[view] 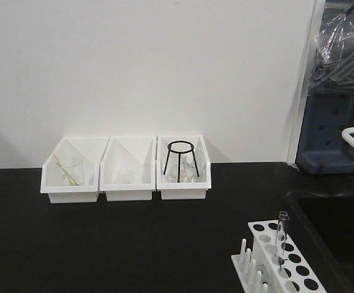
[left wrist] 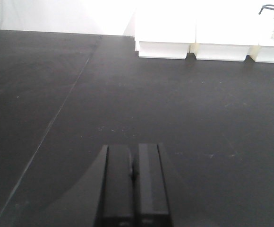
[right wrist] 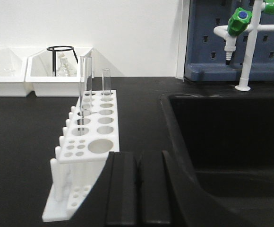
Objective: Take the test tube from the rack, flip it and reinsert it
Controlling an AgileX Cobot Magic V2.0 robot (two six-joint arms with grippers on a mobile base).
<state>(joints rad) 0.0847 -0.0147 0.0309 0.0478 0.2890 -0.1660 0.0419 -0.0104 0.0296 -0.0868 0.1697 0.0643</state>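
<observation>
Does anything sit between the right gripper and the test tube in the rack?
Nothing visible blocks it. The right gripper, shut, sits at the rack's near end; the test tube stands upright further along, with only empty holes and short pegs between.

Three white bins (view: 128, 183), black tripod stand (view: 180, 157), perhaps glassware inside, sink (right wrist: 231, 137), green-handled tap (right wrist: 238, 21)

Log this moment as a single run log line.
left gripper: shut, empty | right gripper: shut, empty | slim clear glass test tube: upright in small white plastic rack
</observation>
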